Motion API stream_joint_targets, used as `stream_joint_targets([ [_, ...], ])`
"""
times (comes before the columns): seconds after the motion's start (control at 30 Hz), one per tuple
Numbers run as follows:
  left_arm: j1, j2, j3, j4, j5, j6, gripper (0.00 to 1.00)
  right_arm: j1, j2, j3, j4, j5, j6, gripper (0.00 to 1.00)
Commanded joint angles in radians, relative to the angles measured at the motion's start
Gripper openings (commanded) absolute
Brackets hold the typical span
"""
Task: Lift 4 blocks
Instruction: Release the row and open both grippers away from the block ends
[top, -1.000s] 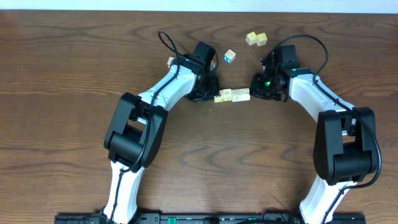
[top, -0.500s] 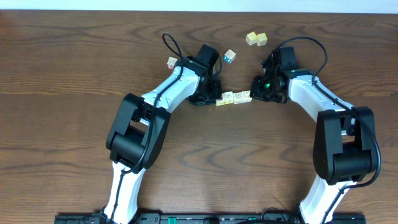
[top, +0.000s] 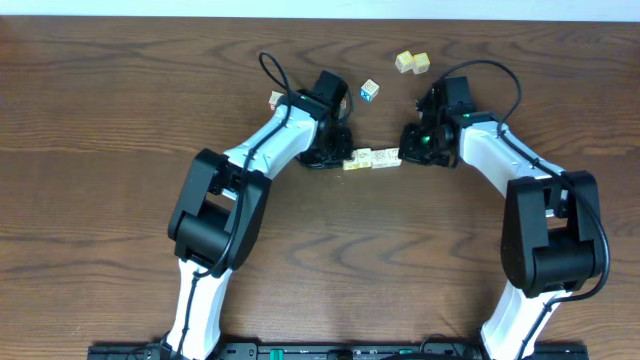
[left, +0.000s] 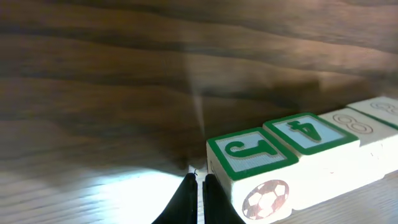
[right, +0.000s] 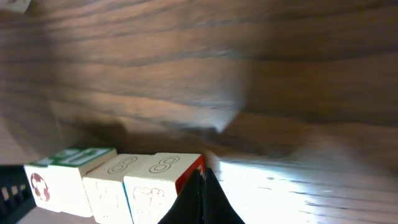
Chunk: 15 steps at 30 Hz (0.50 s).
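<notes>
While both arms stretched away from the near edge of the table, each bent at the elbow and angled inward, so that the left gripper and the right gripper faced one another across a row of four blocks. The row lay in the far half of the table, about midway between its left and right edges, with one gripper at each end. Closer to the far edge sat a blue-faced cube, two yellow cubes touching each other, and, beside the left arm, a red-marked cube, all apart from the row.

From the left wrist, the left gripper's fingers were pressed together with nothing between them, their tips just beside the J block, which had a green-framed top and a reddish ball on its side. Touching it came the 4 block, then two paler blocks in a straight line.

From the right wrist, the right gripper's fingers were likewise closed on themselves, their tips at the red side face of the nearest 8 block. A second 8-marked block and a green-framed one followed it, side by side. Whether the row rested on the wood could not be told.
</notes>
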Motion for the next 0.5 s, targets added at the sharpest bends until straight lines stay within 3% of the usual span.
stream_joint_targets([
  [0.0,0.026,0.020,0.019,-0.018,0.039,0.072,0.07,0.038,0.015,-0.013,0.000,-0.083,-0.005,0.01],
  [0.47,0.042,0.020,0.020,-0.029,0.075,0.150,0.07,0.039,0.015,-0.013,-0.004,-0.094,-0.005,0.01],
])
